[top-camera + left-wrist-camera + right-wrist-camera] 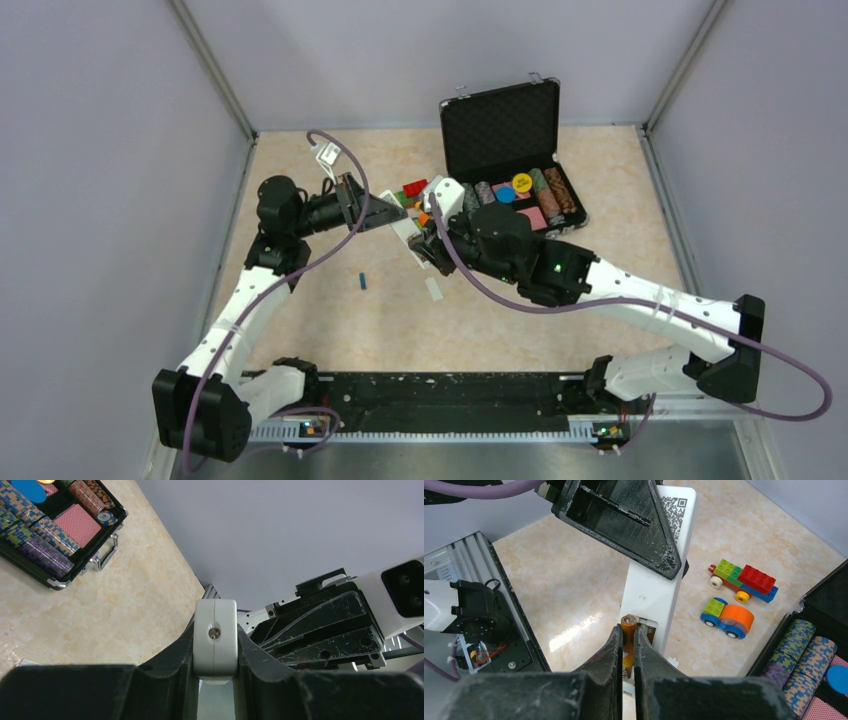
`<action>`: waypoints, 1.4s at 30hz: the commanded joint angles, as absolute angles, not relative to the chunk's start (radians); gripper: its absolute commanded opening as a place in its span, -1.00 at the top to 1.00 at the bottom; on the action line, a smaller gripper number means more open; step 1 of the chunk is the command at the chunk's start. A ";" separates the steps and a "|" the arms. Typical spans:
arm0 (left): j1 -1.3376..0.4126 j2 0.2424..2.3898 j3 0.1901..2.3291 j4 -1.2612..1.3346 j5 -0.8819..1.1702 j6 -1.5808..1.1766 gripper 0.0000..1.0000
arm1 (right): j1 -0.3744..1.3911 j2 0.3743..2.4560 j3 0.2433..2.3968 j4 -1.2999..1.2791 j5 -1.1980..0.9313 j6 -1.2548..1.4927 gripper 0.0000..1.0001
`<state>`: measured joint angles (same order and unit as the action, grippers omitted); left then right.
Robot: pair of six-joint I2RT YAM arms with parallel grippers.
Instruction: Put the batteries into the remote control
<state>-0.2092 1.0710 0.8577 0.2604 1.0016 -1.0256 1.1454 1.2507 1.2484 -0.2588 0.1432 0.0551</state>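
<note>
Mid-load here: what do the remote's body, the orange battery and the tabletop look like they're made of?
The remote control looks like white moulded plastic, smooth satin; seam, screw and printed code show. The orange battery has a glossy orange-brown wrap, presumably over a metal can; too small to confirm. The tabletop is beige, marbled, with soft glare: likely laminate or vinyl, not certain.

The remote control [649,587] is white, with a black-and-white square code printed on it; the orange-brown battery [627,630] contrasts with the blue battery [362,280]; the table [574,580] is beige with pale marbling; the case [500,125] is black; its chips [796,640] have blue-and-yellow and purple speckled edges; the toy vehicle [756,575] is red, green and blue; the toy car [736,617] is orange, blue and green; the cable [474,488] is purple.
</note>
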 commanded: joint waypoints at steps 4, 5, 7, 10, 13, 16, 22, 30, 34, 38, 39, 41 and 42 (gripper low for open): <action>-0.210 1.066 0.872 0.313 0.993 -1.059 1.00 | 1.152 1.307 1.297 -0.390 0.126 0.044 1.00; -0.210 1.067 0.871 0.312 0.991 -1.060 1.00 | 1.151 1.305 1.295 -0.391 0.126 0.045 1.00; -0.210 1.069 0.871 0.307 0.986 -1.057 1.00 | 1.151 1.305 1.291 -0.390 0.131 0.050 1.00; -0.210 1.071 0.873 0.300 0.979 -1.057 1.00 | 1.151 1.306 1.292 -0.390 0.147 0.068 1.00; -0.210 1.076 0.873 0.299 0.973 -1.061 1.00 | 1.152 1.306 1.288 -0.382 0.158 0.093 1.00; -0.209 1.077 0.875 0.299 0.969 -1.066 1.00 | 1.151 1.308 1.278 -0.380 0.167 0.120 1.00; -0.209 1.080 0.874 0.291 0.960 -1.067 1.00 | 1.151 1.302 1.264 -0.380 0.171 0.139 0.98; -0.209 1.080 0.866 0.294 0.970 -1.075 1.00 | 1.152 1.315 1.270 -0.371 0.193 0.140 0.85; -0.209 1.076 0.858 0.293 0.969 -1.074 1.00 | 1.152 1.320 1.279 -0.367 0.206 0.143 0.74; -0.209 1.073 0.852 0.291 0.970 -1.071 1.00 | 1.152 1.325 1.292 -0.362 0.226 0.149 0.61; -0.209 1.072 0.850 0.289 0.970 -1.070 1.00 | 1.152 1.326 1.294 -0.361 0.227 0.149 0.61; -0.209 1.071 0.850 0.285 0.969 -1.064 1.00 | 1.151 1.319 1.297 -0.352 0.234 0.156 0.59; -0.209 1.070 0.849 0.281 0.969 -1.060 1.00 | 1.151 1.317 1.301 -0.350 0.239 0.157 0.57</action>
<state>-0.2066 1.0893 0.8429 0.2142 0.9508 -1.0252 1.1450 1.3045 1.2774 -0.3218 0.2039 0.1440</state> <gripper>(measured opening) 0.293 0.201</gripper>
